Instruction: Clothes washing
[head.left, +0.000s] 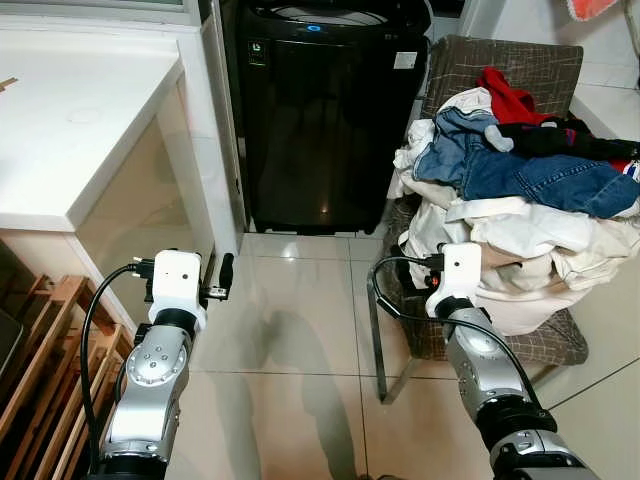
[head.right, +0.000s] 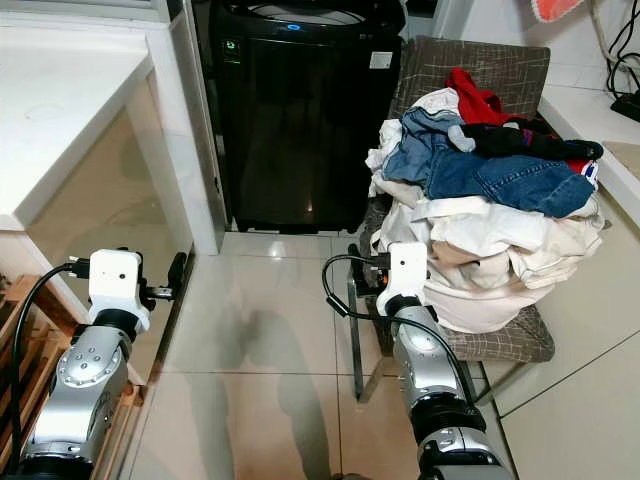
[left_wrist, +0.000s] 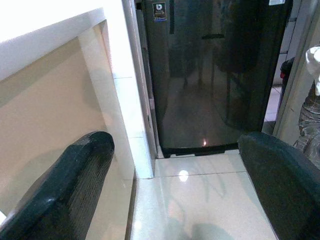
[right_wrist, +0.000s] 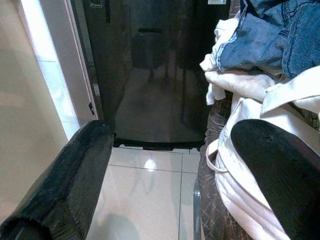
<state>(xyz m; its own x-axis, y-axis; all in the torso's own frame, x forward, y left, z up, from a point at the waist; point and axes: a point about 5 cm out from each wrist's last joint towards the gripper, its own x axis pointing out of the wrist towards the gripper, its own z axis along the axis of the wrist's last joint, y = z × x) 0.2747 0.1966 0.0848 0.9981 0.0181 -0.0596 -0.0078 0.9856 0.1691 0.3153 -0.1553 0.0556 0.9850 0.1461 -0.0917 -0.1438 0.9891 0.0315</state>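
While both arms are held out low over the pale floor tiles (head.left: 300, 330), nothing is gripped by either one. A black washing machine (head.left: 325, 110) is seen straight ahead, with its lid down and a small blue light on top. Just beside it, on the robot's right, a brown checked chair (head.left: 520, 75) is piled high with clothes (head.left: 520, 210). Blue jeans (head.left: 530, 175) are laid on top of the pile, a red top (head.left: 510, 100) is tucked behind them, and white and cream things are heaped below.

The right gripper (right_wrist: 180, 175) is held close to the front of the chair, near the hanging white cloth, but it cannot be told if the cloth is touched. Its two black fingers (right_wrist: 65, 185) are spread wide apart. The left gripper (left_wrist: 175, 185) is held beside a white counter (head.left: 80, 120), well apart from the clothes, and its fingers (left_wrist: 65, 190) are spread wide too. Wooden slats (head.left: 40, 370) are seen under the counter.
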